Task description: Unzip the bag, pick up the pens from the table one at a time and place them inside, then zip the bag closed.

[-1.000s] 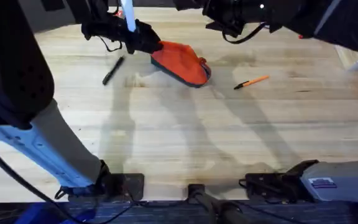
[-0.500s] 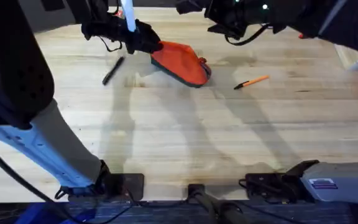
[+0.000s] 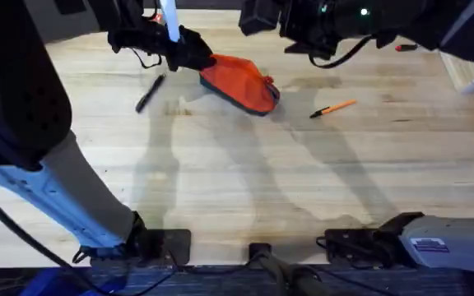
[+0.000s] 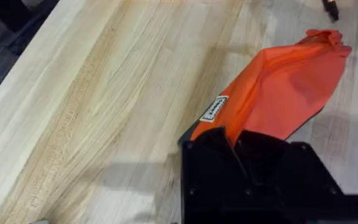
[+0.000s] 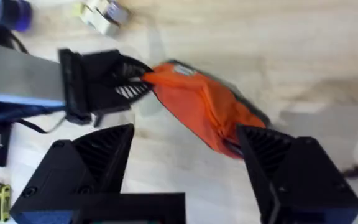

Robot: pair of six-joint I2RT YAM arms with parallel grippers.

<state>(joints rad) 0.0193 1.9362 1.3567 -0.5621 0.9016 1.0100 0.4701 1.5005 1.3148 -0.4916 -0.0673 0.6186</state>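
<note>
Overhead, the table carries the bag toward its far side, with the left gripper clamped on the bag's far-left end and the right gripper hovering above with fingers spread. The unzipping step looks in hand; next the right gripper must descend onto the zipper pull. The black pen and orange pen lie on either side.

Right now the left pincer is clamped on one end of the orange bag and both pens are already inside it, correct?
Not quite. The left pincer does clamp one end of the bag, but the overhead view shows the black pen and orange pen lying on the table.
</note>
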